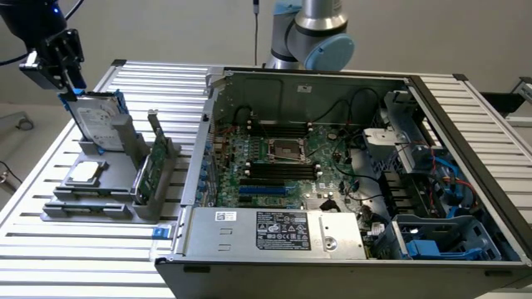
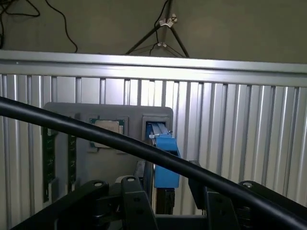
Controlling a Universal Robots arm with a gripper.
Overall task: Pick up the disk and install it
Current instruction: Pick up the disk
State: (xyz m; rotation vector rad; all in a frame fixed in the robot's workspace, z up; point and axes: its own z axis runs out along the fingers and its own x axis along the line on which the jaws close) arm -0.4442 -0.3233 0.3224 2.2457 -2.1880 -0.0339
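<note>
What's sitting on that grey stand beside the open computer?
The disk stands upright in a slot, a small square chip lies flat, and a green circuit card stands on edge. The slots hide the disk's and card's lower edges.

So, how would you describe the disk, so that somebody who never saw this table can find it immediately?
Find the open computer case; beside it, on the exterior view's left, sits a grey holder. The disk stands on edge at the holder's far end. Unlike the thin green card and the small square chip lying flat, it is a silver slab with blue rails.
</note>
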